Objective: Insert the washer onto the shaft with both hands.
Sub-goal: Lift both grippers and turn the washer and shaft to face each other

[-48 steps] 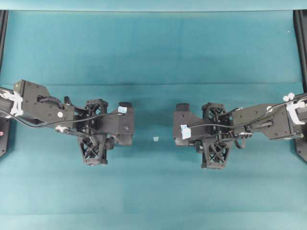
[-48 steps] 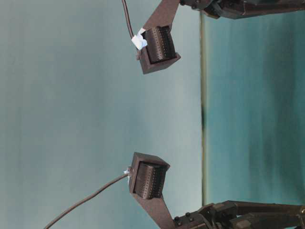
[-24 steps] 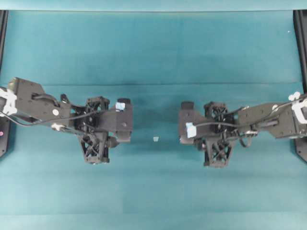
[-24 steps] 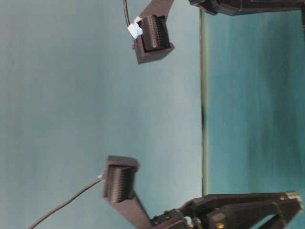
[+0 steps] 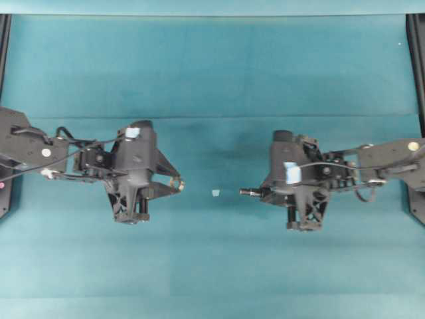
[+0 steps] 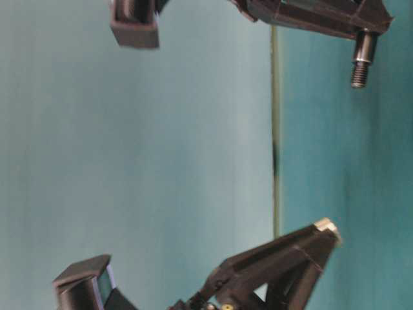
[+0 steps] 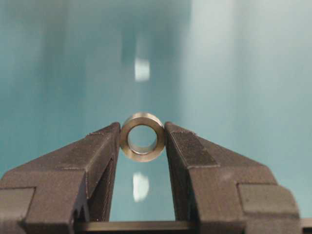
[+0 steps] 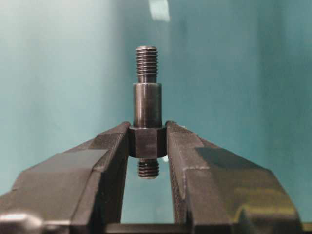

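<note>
My left gripper (image 7: 143, 139) pinches one washer (image 7: 142, 137) at frame centre; my right gripper (image 8: 147, 141) clamps one shaft (image 8: 146, 105) by its collar, threaded tip pointing up.

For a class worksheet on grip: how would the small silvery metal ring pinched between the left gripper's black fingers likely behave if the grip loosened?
The small silvery metal ring looks rigid, so it should not deform. Its smooth curved rim meets the left gripper at two narrow contacts, so it may slip or twist. Being round, it would probably roll on the teal table.
</note>
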`<state>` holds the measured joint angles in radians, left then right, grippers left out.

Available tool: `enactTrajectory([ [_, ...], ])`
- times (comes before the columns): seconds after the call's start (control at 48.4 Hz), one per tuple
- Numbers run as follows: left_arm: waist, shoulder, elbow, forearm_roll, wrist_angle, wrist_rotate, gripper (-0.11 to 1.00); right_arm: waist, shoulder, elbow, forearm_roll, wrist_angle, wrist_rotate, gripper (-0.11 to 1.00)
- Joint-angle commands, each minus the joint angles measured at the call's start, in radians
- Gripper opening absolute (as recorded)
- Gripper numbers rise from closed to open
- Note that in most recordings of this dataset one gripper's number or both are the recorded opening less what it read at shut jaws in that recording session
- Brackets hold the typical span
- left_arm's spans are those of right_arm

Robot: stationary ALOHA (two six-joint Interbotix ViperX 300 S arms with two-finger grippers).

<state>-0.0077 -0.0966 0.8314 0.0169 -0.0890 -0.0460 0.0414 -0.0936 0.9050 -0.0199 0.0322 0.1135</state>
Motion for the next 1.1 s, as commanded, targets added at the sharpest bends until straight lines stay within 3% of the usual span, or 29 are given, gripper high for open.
enactTrajectory([
  [0.0,-0.002,-0.021,0.002,0.003,-0.066,-0.005,0.35,0.009,-0.037,0.018,0.012,-0.063,0.009,0.00],
  [1.075,-0.029,0.058,-0.037,0.003,-0.207,-0.012,0.35,0.032,0.008,0.066,0.018,-0.245,0.018,0.00],
])
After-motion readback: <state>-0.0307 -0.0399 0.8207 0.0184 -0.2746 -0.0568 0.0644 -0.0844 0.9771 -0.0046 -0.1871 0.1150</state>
